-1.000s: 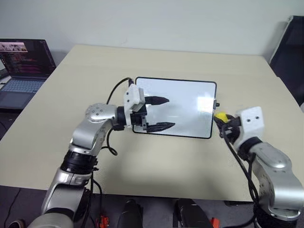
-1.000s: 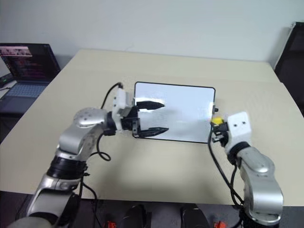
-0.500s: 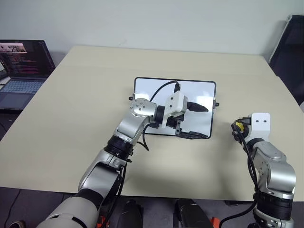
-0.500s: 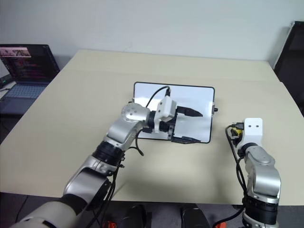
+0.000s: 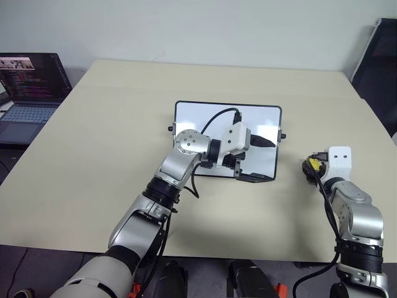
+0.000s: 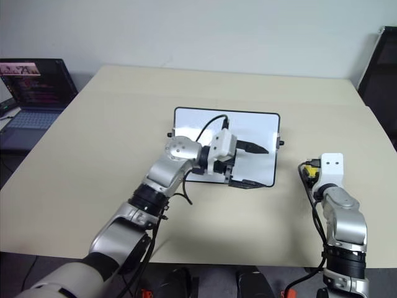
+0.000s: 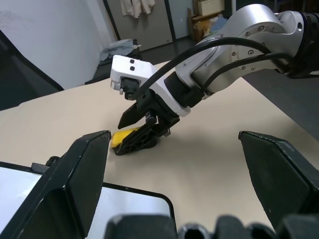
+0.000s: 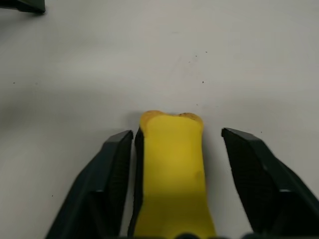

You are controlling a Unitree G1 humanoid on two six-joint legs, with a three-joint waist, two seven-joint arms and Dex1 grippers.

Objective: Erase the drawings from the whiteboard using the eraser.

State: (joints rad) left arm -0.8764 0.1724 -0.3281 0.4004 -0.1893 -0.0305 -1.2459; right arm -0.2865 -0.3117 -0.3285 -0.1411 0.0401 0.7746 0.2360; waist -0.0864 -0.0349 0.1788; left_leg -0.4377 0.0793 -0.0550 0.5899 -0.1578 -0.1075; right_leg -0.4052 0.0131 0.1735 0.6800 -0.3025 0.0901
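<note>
Risk: while the small yellow block eraser with a dark side (image 8: 172, 169) lies on the beige tabletop (image 5: 93, 155) between the spread fingers of the right gripper (image 7: 137, 130), a finger may nudge or drag it as the arm lifts (one finger looks just beside its dark side).
Second risk: the left gripper (image 5: 259, 159) could bump the whiteboard's frame and shift it.
Whiteboard: small white rectangular board with a thin black frame (image 5: 192, 115); no drawings can be made out on it.
Eraser place: on the tabletop, off the whiteboard's right short side.
Right arm: low, forearm reaching forward beside the whiteboard, fingers apart, gripping nothing.
Left arm: stretched across the whiteboard toward its right end, fingers wide apart, empty.
</note>
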